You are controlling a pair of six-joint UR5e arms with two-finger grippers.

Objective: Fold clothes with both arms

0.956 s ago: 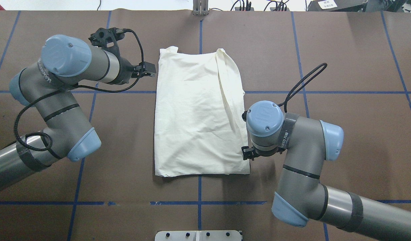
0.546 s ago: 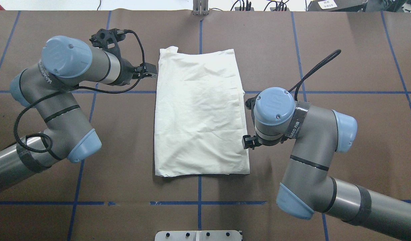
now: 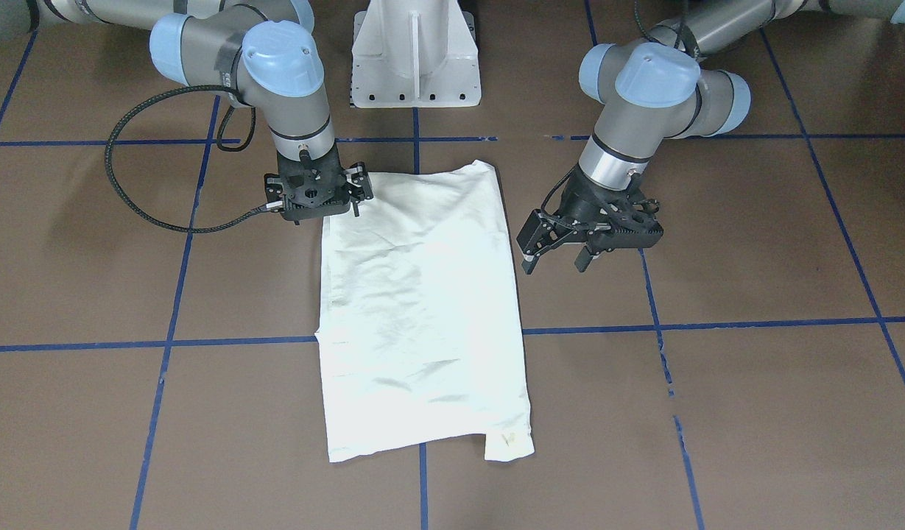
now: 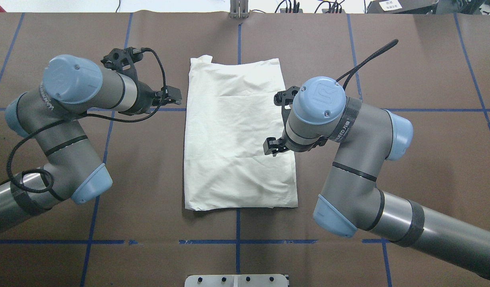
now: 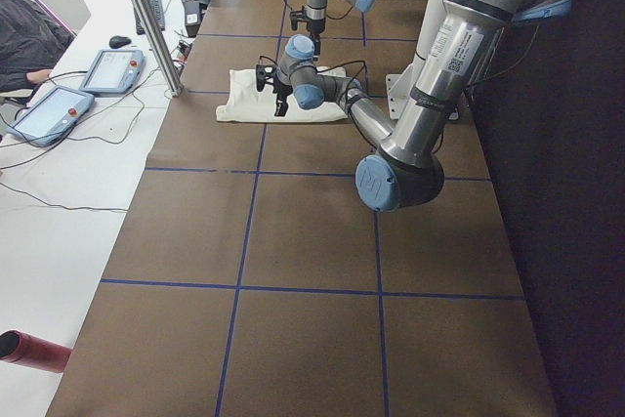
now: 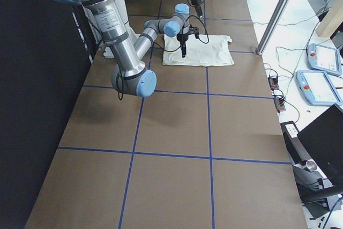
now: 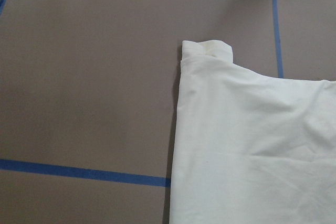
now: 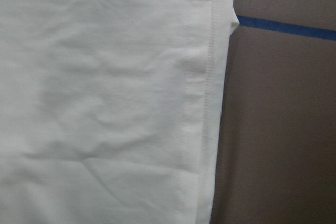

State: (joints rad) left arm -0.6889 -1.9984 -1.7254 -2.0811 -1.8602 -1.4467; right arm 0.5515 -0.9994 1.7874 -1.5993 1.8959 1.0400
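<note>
The cream-white shirt (image 4: 239, 135) lies plain side up, folded into a long flat rectangle in the middle of the brown table; it also shows in the front view (image 3: 423, 309). No print shows. My left gripper (image 4: 174, 94) hovers just left of the shirt's far left edge, apart from the cloth, open and empty; it also shows in the front view (image 3: 555, 259). My right gripper (image 4: 272, 148) hangs over the shirt's right edge, pointing down, open and empty; it also shows in the front view (image 3: 327, 210). The wrist views show only cloth edges and table, no fingers.
The white pedestal (image 3: 415, 59) stands at the robot's side of the table. Blue tape lines (image 4: 237, 241) grid the brown surface. A metal bracket (image 4: 239, 10) sits at the far edge. Control tablets (image 6: 321, 57) lie on a side bench off the table.
The raised right flap of the shirt has dropped flat. My right gripper has moved from the near right corner farther along and in over the right edge. My left gripper has backed slightly toward me.
</note>
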